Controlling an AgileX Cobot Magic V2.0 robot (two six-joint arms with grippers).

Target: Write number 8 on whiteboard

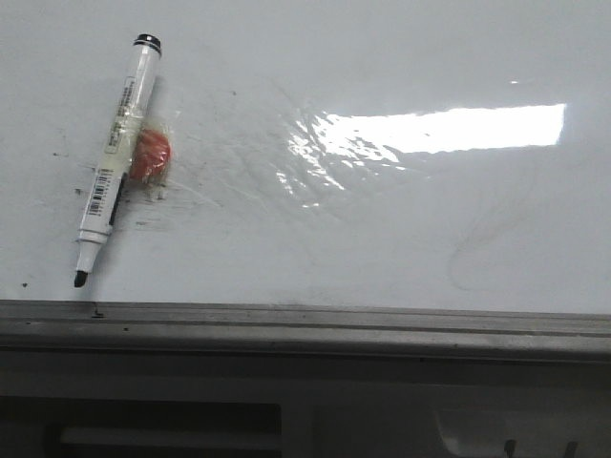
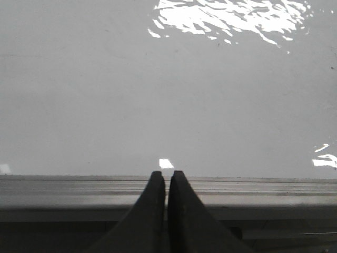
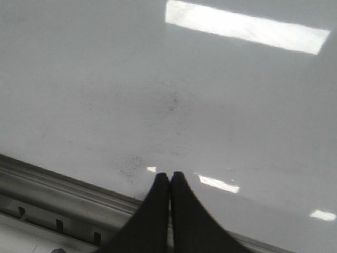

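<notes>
No 8 is seen on the whiteboard (image 1: 382, 239); writing is judged not yet begun. The uncapped marker (image 1: 116, 157) lies at its left. Both the left gripper (image 2: 167, 176) and right gripper (image 3: 169, 176) are closed, empty. Next, the marker must be grasped.

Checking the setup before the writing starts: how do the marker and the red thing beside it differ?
The marker is long, slim and white with a black cap end and bare black tip; the red object is short, rounded and orange-red. The marker lies slanted, its tip towards the grey edge rail; the red object sits against its middle, and what it is I cannot tell. Both rest on the whiteboard, untouched by any gripper.
</notes>
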